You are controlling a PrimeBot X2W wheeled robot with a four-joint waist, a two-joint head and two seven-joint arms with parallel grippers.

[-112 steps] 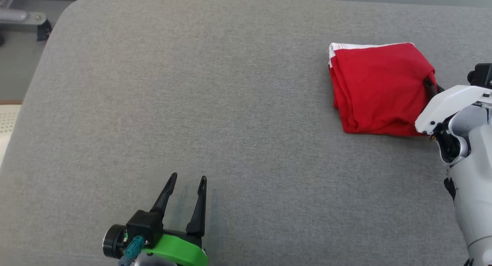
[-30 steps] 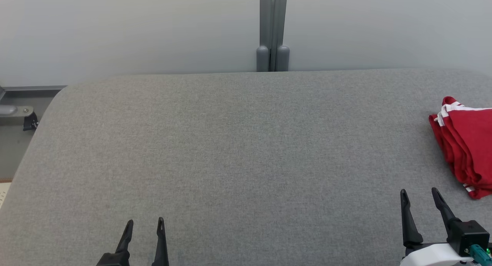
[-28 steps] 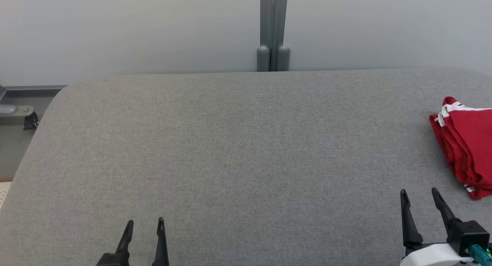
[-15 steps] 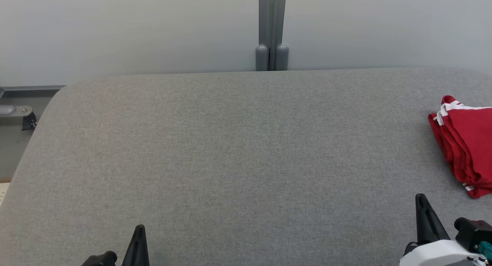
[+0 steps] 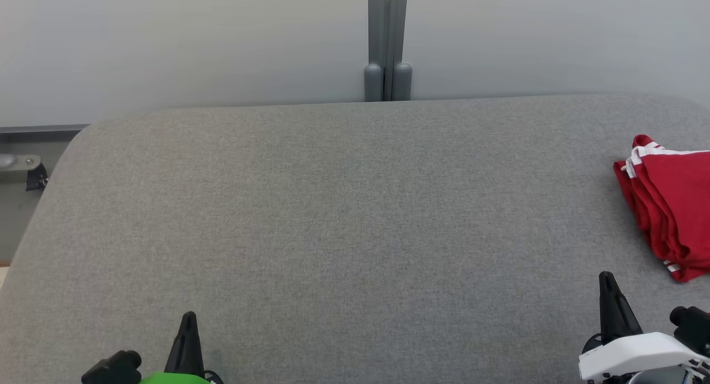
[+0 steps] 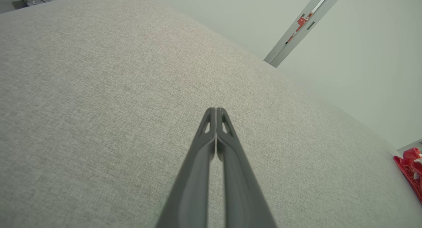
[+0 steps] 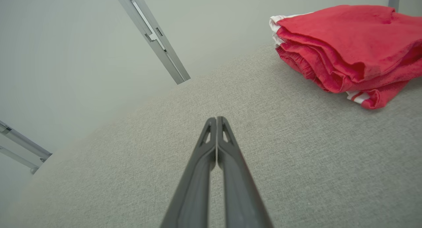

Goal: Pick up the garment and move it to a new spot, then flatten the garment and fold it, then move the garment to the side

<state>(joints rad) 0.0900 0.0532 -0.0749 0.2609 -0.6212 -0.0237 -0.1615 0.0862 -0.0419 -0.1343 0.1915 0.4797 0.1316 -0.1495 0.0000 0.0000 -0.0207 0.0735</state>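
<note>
A folded red garment (image 5: 671, 203) with white trim lies at the right edge of the grey padded table (image 5: 344, 217). It also shows in the right wrist view as a stacked red garment (image 7: 349, 46) up and to the right of my fingers, and as a sliver of red garment (image 6: 412, 168) at the far right of the left wrist view. My right gripper (image 5: 605, 278) is shut and holds nothing, a short way nearer than the garment. My left gripper (image 5: 188, 318) is shut and holds nothing at the lower left. Fingertips meet in both wrist views: left gripper (image 6: 215, 110), right gripper (image 7: 216, 119).
A pale wall with a grey vertical post (image 5: 387, 40) stands behind the table. A metal bracket (image 5: 22, 167) sits off the table's left rounded corner. Bare grey padding spreads between the two grippers.
Both grippers have gone from open to shut, holding nothing. The right gripper let go of the garment a few seconds back and drew away. The camera has tilted slightly.
</note>
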